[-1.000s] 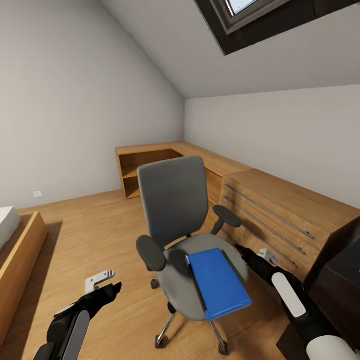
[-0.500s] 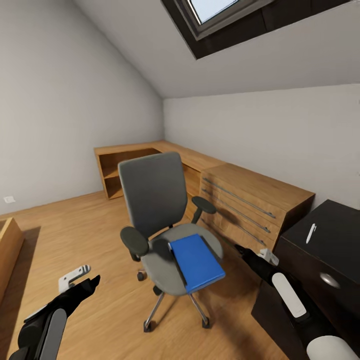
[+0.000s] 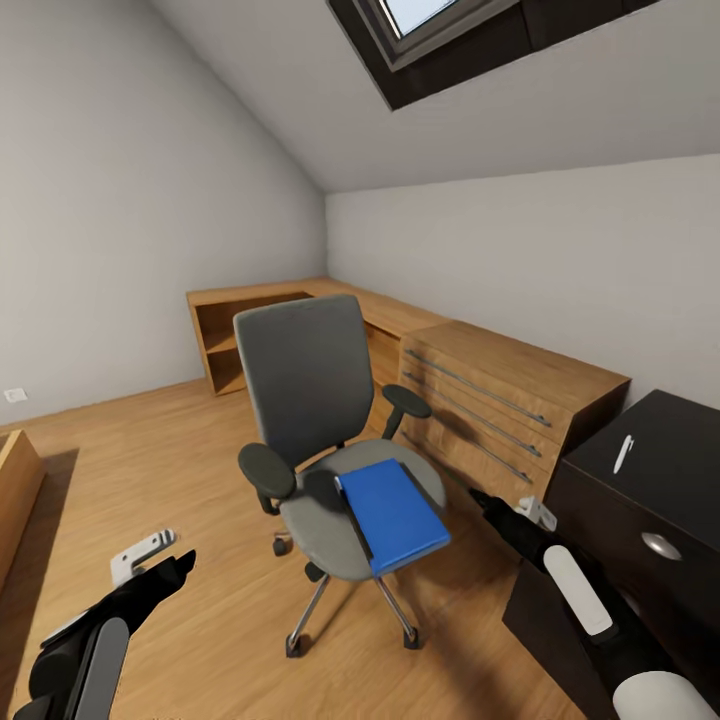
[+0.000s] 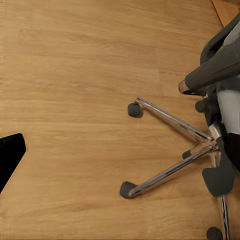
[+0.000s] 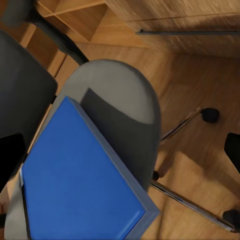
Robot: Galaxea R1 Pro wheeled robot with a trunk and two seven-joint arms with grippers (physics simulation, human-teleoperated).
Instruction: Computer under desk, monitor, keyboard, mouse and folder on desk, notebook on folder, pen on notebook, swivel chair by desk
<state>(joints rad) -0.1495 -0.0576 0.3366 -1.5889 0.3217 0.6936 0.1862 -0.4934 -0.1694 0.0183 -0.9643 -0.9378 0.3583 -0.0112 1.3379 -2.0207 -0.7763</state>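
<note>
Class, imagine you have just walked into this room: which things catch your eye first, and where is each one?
The bright blue folder stands out at once, lying on the seat of the grey swivel chair in the middle of the wood floor. To the right, a slim white pen lies on the black desk, beside the long light-wood shelf unit along the wall.

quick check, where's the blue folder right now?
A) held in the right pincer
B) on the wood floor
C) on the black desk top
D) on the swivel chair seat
D. The folder lies flat on the grey seat of the swivel chair, as the right wrist view also shows; the desk carries only the pen on the part in view.
</note>
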